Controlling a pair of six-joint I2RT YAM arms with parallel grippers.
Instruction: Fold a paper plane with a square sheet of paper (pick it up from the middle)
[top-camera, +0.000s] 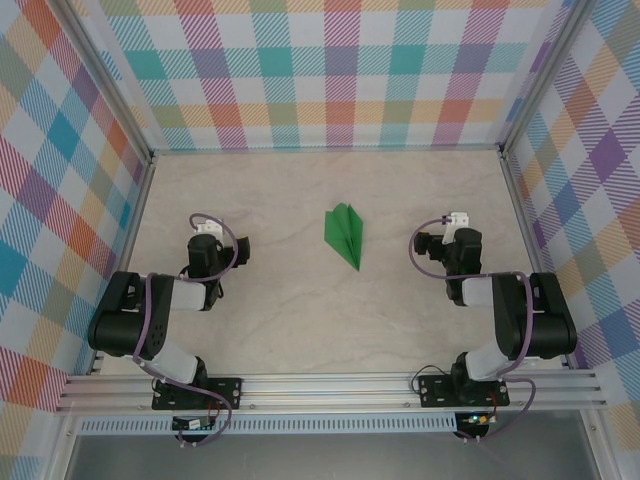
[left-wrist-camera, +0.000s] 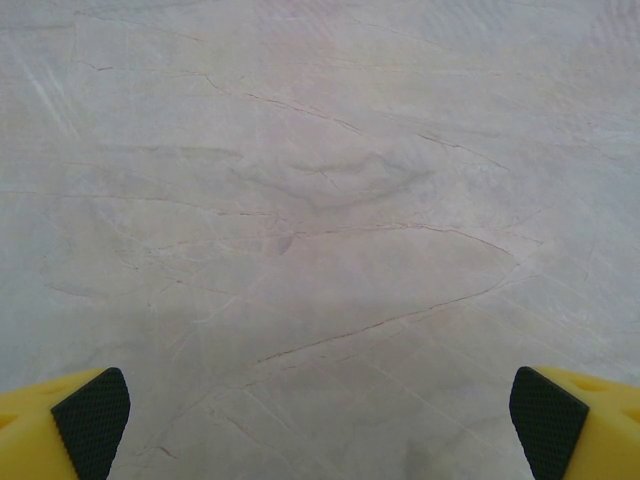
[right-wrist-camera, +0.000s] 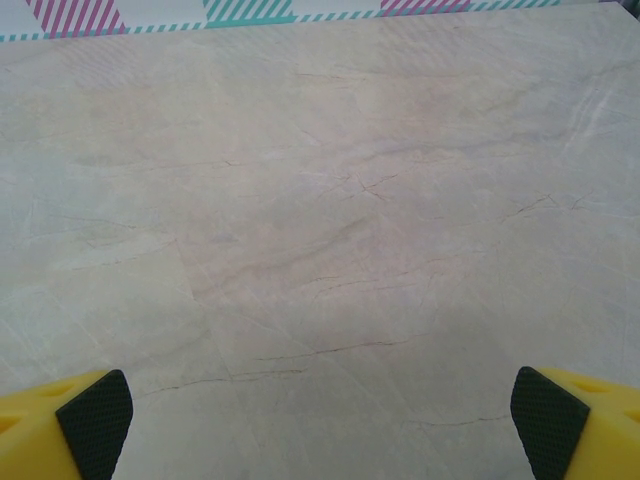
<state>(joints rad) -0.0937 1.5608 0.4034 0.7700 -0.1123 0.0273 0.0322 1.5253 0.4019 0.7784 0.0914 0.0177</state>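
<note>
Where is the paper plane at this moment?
In the top view the plane lies on the table between the left arm and the right arm, nearer the right, touching neither.

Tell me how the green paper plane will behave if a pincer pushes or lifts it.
The paper plane is thin folded paper, so it is probably very light and will likely slide on the smooth table rather than resist a push. Its creased layers probably stiffen it lengthwise, yet a hard squeeze could crush them.
</note>
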